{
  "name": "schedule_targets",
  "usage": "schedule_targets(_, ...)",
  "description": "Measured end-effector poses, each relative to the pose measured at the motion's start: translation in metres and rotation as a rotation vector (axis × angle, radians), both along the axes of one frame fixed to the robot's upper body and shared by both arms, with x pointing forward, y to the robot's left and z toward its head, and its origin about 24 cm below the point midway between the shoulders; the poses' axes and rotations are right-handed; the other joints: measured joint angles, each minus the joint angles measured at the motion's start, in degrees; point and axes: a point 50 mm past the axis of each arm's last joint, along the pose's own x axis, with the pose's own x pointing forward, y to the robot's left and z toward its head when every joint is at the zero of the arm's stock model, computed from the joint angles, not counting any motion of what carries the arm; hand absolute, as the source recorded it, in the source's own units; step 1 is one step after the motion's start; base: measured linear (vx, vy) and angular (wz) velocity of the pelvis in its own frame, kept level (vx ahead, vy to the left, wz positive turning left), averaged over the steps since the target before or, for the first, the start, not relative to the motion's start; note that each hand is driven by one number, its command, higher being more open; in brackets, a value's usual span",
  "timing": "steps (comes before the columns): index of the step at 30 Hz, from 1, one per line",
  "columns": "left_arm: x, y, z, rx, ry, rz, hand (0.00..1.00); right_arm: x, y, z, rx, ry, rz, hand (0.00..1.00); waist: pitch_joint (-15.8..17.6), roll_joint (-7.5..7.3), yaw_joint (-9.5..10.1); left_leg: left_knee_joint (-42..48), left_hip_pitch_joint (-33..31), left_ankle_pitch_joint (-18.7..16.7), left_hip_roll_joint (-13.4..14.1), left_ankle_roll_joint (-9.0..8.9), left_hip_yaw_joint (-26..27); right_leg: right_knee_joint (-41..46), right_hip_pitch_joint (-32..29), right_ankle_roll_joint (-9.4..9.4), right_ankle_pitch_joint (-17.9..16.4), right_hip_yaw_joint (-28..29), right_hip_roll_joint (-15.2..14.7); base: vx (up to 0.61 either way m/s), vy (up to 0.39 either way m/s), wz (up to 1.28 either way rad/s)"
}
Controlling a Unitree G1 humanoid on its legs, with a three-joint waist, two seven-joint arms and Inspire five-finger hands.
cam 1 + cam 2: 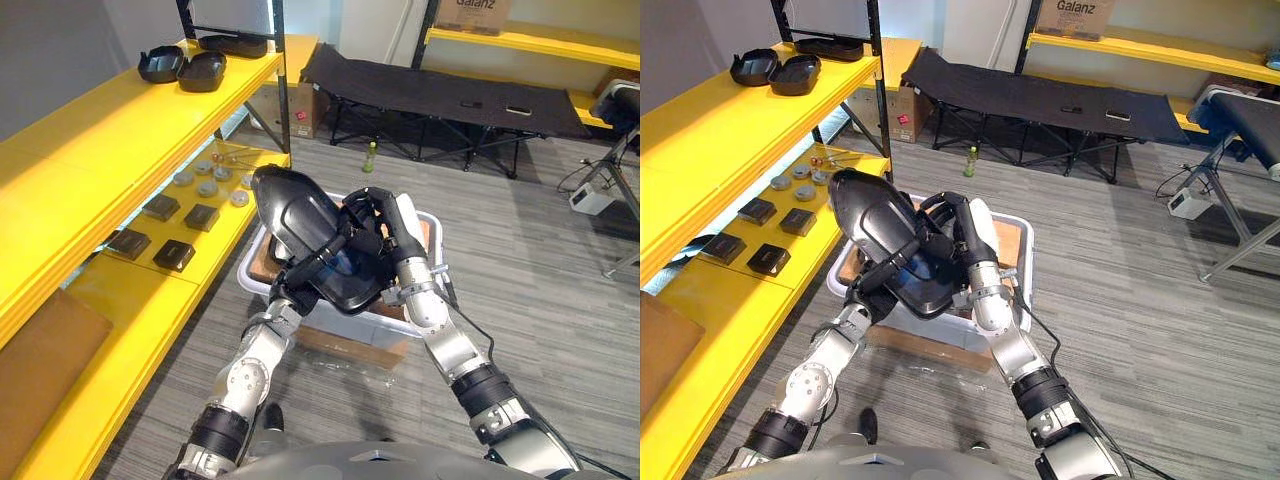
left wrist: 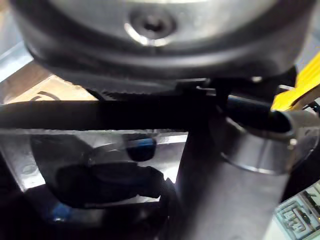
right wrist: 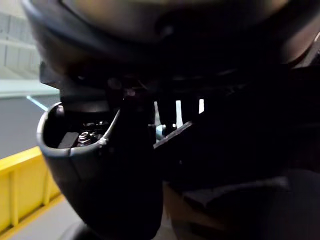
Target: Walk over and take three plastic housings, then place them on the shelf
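the black plastic housing [image 1: 290,205] hung tilted above the white bin [image 1: 365,322], the left hand [image 1: 300,275] open at its lower edge, the right hand [image 1: 385,235] curled over its rim. its own weight could twist it loose into the bin.

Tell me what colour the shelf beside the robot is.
The shelf is bright yellow, clearest in the left eye view.

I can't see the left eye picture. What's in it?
The robot's right hand holds a black plastic housing, the left hand open beside it, above a white bin on the grey floor. A yellow shelf on its left carries more housings.
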Motion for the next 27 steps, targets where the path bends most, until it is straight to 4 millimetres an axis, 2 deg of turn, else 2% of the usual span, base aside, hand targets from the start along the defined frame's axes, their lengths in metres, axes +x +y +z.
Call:
schedule_targets(9,-0.004,-0.007,-0.002,-0.016,-0.013,-0.05,0.0,-0.001,-0.002,-0.002,-0.008,0.007,-0.001,0.0,-0.5,-0.82,0.01,0.0,-0.1,-0.4,0.0,-0.53,0.0,-0.8,0.3,-0.02,0.2,0.1,0.1,0.0,0.0,0.0)
schedule_targets(14,-0.002,0.001,-0.009,-0.002,0.014,0.015,0.0,-0.008,0.012,0.003,0.022,-0.05,0.072,0.0,-0.6,-1.0,-0.31,0.0,0.1,-0.5,0.1,-0.66,0.0,-0.9,0.5,-0.05,0.2,0.0,0.1,0.0,0.0,0.0)
schedule_targets(24,-0.002,0.008,-0.008,0.05,-0.004,0.042,0.0,-0.012,0.019,-0.002,0.067,-0.036,0.05,0.0,-1.0,-1.86,0.03,0.0,0.1,-0.5,-0.4,-0.71,-0.8,-0.5,0.8,-0.74,-0.4,-1.1,0.1,0.0,0.0,0.04)
schedule_targets(25,-0.002,0.008,-0.007,0.052,-0.004,0.044,0.0,-0.012,0.019,-0.002,0.067,-0.036,0.05,1.0,-1.0,-1.87,0.0,0.0,0.1,-0.5,-0.4,-0.72,-0.9,-0.3,0.8,-0.81,-0.5,-1.1,0.1,-0.01,0.003,0.04)
schedule_targets(27,-0.002,0.008,-0.006,0.062,-0.005,0.051,0.0,-0.013,0.021,-0.003,0.075,-0.033,0.048,1.0,-1.0,-1.87,-0.05,0.0,0.2,-0.5,-0.4,-0.79,-1.1,0.3,0.7,-0.99,-0.9,-1.4,0.1,-0.01,-0.003,0.05)
